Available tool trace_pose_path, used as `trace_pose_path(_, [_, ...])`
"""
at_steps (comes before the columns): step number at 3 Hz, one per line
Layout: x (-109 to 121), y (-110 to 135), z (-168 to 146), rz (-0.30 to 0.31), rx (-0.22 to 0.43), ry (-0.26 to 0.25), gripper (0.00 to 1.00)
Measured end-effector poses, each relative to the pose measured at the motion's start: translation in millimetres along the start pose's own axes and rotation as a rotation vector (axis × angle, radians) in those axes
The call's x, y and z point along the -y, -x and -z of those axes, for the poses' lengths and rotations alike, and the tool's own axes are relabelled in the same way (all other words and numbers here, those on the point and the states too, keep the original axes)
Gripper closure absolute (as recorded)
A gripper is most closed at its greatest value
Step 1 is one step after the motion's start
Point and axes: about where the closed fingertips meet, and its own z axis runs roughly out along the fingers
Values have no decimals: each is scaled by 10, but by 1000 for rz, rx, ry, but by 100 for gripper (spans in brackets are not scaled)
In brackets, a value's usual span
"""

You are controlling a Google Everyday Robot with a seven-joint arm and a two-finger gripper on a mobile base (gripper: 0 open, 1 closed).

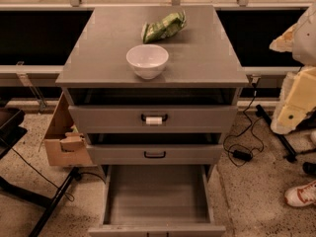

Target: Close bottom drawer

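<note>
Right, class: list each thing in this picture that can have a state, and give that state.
bottom drawer: pulled wide open, nothing inside.
middle drawer: looks slightly ajar.
top drawer: looks slightly ajar.
white bowl: upright on the cabinet top, empty.
green bag: lying crumpled behind the bowl.
gripper: open.

Place: a robot test lab or workshop space.
Floor: bare speckled floor (247, 191), with a loose cable (245, 117) and power adapter (242, 155).
Gear: black stand legs (49, 201) on the left; an open cardboard box (61, 132) beside a freestanding grey cabinet (98, 48).
Robot: pale arm and gripper (296, 102) at the right edge, beside the cabinet.
People: one sneaker (301, 194), lower right.
</note>
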Motion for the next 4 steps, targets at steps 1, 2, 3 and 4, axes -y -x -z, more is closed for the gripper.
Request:
trace_pose_path(1, [0, 0, 0, 0, 0, 0, 0])
trace_pose_path(2, [-95, -25, -280, -18, -42, 27, 0])
trace_pose_path(3, [-332, -91, -805, -47, -82, 68, 0])
trace_pose_path(4, [-638, -249, -1426, -74, -124, 103, 0])
